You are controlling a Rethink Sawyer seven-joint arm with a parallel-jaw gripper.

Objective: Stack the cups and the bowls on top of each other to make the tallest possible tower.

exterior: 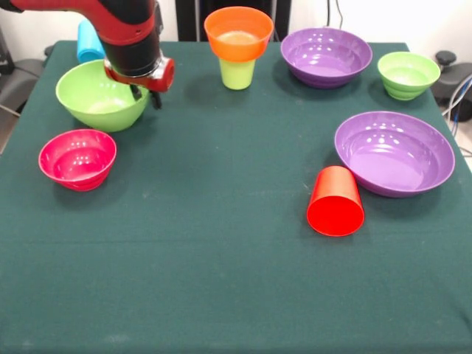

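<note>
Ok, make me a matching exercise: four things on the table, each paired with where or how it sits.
Things:
1. red cup
2. orange bowl
3. pink bowl
4. small green bowl

Places or states:
A. upright, in front of the large lime green bowl
B. lying on its side beside a purple bowl
C. far corner, right of the other purple bowl
D. resting on top of the lime green cup

Pairs: 1-B, 2-D, 3-A, 4-C

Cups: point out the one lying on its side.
The red cup, beside the nearer purple bowl. The lime green cup stands under the orange bowl.
</note>
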